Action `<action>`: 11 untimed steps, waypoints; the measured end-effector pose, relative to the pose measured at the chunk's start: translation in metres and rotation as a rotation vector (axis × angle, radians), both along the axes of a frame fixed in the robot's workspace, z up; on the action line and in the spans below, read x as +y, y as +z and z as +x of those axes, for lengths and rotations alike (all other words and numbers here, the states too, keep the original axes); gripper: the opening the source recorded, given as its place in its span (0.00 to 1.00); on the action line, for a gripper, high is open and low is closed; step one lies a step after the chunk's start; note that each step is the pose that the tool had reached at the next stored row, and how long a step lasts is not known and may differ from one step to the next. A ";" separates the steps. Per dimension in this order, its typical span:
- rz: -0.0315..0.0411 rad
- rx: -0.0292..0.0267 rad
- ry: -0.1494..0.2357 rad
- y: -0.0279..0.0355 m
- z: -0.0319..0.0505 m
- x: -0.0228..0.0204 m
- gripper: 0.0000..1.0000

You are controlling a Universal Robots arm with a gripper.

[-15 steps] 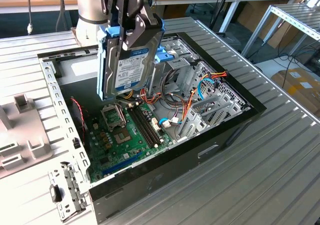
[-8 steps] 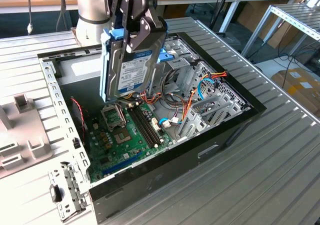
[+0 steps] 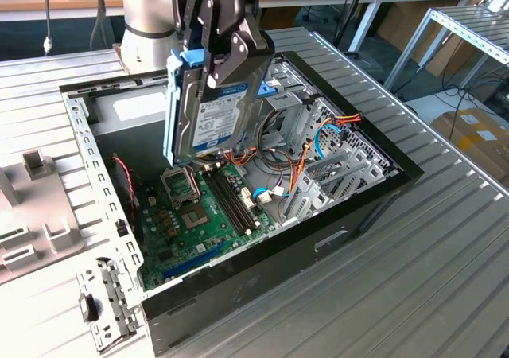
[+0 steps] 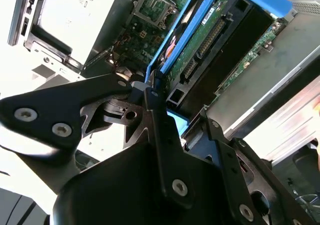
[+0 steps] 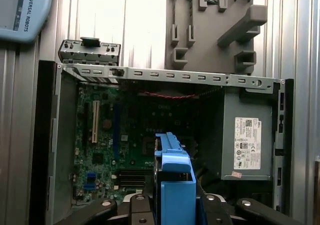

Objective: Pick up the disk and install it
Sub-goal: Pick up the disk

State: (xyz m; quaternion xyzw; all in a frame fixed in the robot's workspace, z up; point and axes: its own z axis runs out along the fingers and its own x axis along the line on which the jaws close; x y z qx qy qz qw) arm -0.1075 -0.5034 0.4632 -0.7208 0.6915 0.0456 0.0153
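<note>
In the exterior view the disk (image 3: 213,115) hangs on edge in the air, a grey labelled body with blue rails, above the motherboard (image 3: 195,215) of the open computer case (image 3: 350,215). My gripper (image 3: 216,56) is shut on its upper end. The second wrist view looks along the disk (image 4: 210,40), showing its green circuit board and a blue rail, with my black fingers (image 4: 156,112) clamped on either side. In the first wrist view the disk's blue rail (image 5: 173,182) stands between the fingers (image 5: 141,209), over the motherboard (image 5: 112,135).
Metal drive cages and coloured cables (image 3: 318,155) fill the case's side toward the exterior view's right. A power supply (image 5: 247,142) sits in one corner. A grey fixture plate (image 3: 32,207) and a loose metal bracket (image 3: 103,306) lie on the ribbed table.
</note>
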 end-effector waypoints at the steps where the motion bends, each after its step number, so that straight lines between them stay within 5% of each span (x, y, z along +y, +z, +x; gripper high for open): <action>1: -0.0001 0.0001 0.000 0.0000 0.0003 -0.0006 0.37; 11: -0.0001 0.0001 0.000 -0.0002 0.0053 -0.0098 0.37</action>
